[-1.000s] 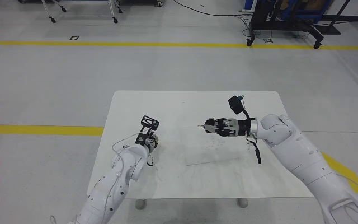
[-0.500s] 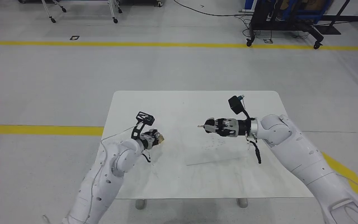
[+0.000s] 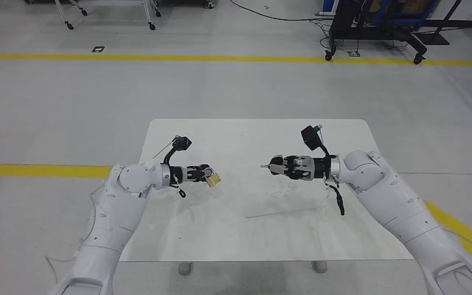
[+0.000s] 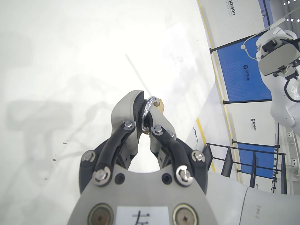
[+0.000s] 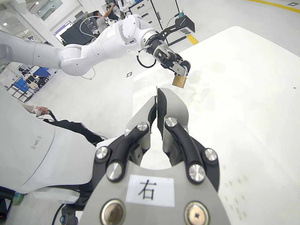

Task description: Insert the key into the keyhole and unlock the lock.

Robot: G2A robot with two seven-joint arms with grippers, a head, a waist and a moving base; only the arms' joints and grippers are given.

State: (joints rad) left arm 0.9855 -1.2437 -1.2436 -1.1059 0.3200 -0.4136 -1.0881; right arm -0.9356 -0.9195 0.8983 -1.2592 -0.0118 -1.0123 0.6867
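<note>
- Top view: the left jaws are clamped on the silver shackle of the small brass padlock, which hangs just left of the frame's centre above the white counter. The right jaws, right of centre, are closed on the small silver key. Its tip points toward the padlock, well apart from it.
- Held by the shackle alone, the padlock body could swing or twist when the key presses on it, carrying the keyhole off line.
- In the right wrist view the padlock hangs body-down at upper middle. The keyhole cannot be seen. If it sits on the underside, a level approach would likely strike the brass side instead.
- Only a short tip of the key shows beyond the pads. A glancing contact could tilt it in the grip or knock it loose onto the counter.
- Turning the key may rotate the whole lock instead of its cylinder, since the shackle hold probably resists twisting poorly.
</note>
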